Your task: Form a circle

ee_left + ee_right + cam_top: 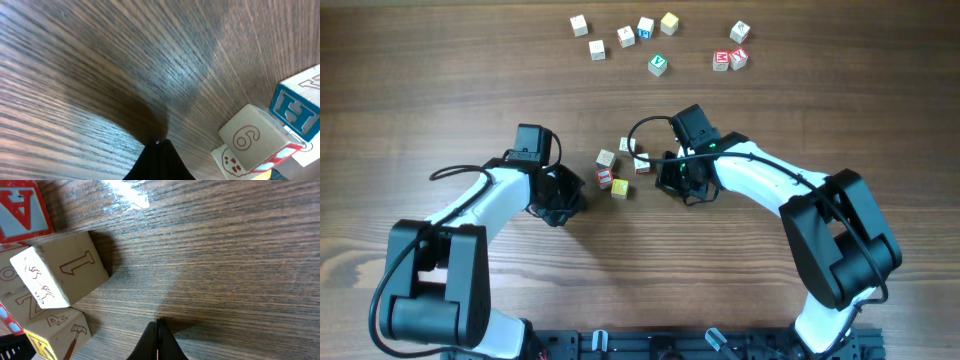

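Overhead is showing the circle (607, 158) of square wooden cubes sitting between the closed left claw (568, 195) and closed right claw (668, 180) on the grained desk (770, 100); only wrist cameras are catching engraved numerals (246, 138).

My count: middle cluster of small wooden letter cubes (607, 158), five: three pale cream, one red-faced cube (604, 177), one yellow cube (620, 187). Loose wooden cubes (626, 37) farther off: nine, including one green-faced cube (658, 65). My black claws: two, left claw (570, 195), right claw (665, 182).
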Available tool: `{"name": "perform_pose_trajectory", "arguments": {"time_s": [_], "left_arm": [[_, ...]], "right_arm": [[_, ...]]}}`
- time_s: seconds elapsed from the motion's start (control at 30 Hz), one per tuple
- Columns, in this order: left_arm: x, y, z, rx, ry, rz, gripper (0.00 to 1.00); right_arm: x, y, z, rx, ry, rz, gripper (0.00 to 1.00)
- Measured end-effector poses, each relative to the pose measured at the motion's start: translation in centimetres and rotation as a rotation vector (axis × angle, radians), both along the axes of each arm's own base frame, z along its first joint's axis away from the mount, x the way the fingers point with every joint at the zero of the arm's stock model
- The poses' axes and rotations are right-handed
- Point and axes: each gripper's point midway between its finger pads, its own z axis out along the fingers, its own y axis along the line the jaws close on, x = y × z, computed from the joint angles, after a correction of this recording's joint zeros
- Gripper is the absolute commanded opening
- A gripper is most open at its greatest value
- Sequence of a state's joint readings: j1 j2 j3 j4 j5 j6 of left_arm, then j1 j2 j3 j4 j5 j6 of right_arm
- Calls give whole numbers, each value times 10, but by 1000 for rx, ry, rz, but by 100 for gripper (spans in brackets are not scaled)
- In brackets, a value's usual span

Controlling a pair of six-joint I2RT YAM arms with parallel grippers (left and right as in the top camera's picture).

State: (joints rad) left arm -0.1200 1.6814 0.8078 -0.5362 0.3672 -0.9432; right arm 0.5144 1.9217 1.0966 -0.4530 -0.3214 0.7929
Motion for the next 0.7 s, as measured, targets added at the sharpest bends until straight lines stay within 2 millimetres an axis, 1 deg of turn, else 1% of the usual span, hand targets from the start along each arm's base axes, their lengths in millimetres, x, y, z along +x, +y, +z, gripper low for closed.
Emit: {"name": "perform_pose_trajectory", "arguments": {"time_s": [0.23,0.4,0.43,0.47,0.53,0.57,0.6,0.63,0.67,0.7], "left_arm": [[2,4,0,36,-17,-27,4],[-4,10,-1,72,-2,-66,6],[-4,10,0,76,-2,-67,6],[-5,11,-1,78,-1,-70,7],[-5,11,0,81,-4,-74,8],[-5,11,0,82,-5,-76,8],[-5,11,0,82,-5,-77,8],[-4,11,0,83,-5,-77,9],[-4,11,0,83,-6,-79,9],[-5,11,0,83,-5,-80,9]], "right_arm": [[0,-1,0,-7,4,-19,4],[-2,-7,0,-17,24,-29,6],[-1,-10,0,-19,30,-35,11],[-1,-12,0,-22,36,-42,18],[0,-17,2,-16,59,-82,23],[0,-18,3,-8,75,-106,30],[0,-19,3,5,92,-133,40],[1,-20,4,21,109,-160,49],[2,-20,6,45,128,-176,52],[3,-21,8,69,147,-199,58]]}}
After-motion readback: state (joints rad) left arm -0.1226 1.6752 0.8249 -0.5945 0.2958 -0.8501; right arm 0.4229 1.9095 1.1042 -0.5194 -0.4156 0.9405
